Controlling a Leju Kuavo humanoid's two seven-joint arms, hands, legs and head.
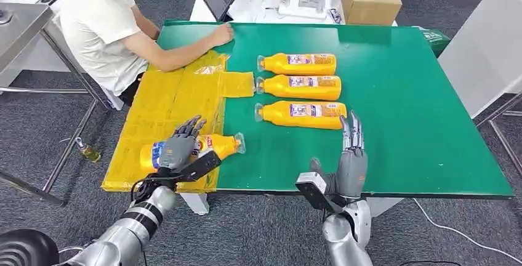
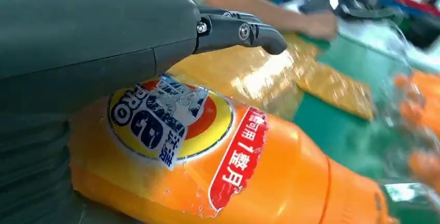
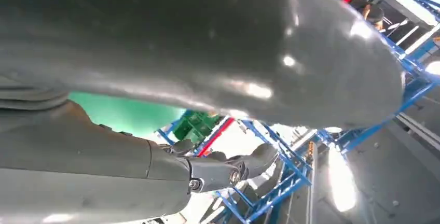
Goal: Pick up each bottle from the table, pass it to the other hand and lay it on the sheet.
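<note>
Around the sheet (image 1: 166, 103): your far approach is blocked by a person's forearm (image 1: 178, 53) lying across its far edge. To its right, three bottles (image 1: 300, 85) in a row; beyond them, bare mat (image 1: 425, 112).

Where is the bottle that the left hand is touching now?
In the head view, the bottle lies under the left hand at the near left of the table, on the yellow sheet, its cap reaching onto the green mat.
</note>
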